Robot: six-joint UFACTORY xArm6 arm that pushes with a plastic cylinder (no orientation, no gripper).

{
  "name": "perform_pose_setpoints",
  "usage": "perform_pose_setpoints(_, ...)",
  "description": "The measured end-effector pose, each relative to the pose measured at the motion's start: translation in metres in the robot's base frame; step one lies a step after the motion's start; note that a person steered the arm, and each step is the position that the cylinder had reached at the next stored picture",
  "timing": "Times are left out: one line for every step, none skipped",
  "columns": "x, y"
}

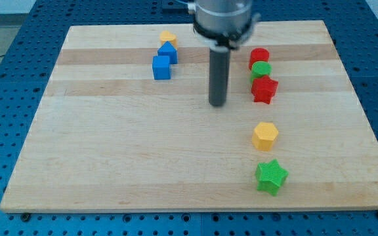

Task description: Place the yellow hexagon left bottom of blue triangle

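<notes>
The yellow hexagon point(265, 136) lies on the wooden board at the view's lower right. The blue triangle point(168, 52) sits near the view's top, left of centre, with a small yellow block point(168, 37) just above it and a blue cube point(161, 67) just below it. My tip point(217, 104) is near the board's middle, up and to the left of the yellow hexagon and to the right and below the blue triangle. It touches no block.
A red cylinder point(259, 56), a green cylinder point(261, 69) and a red star point(264, 89) stand in a column right of my tip. A green star point(270, 176) lies below the yellow hexagon. The board's edge point(189, 208) borders blue perforated table.
</notes>
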State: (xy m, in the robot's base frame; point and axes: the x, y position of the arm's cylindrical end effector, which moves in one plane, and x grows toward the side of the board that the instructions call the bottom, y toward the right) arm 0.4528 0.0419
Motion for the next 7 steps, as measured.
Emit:
perform_pose_setpoints(0.004,0.08)
perform_pose_setpoints(0.02,0.178)
perform_pose_setpoints(0.073,0.172)
perform_pose_setpoints(0.075,0.094)
perform_pose_setpoints(0.043,0.018)
perform_pose_setpoints(0.005,-0.037)
perform_pose_setpoints(-0.014,-0.009)
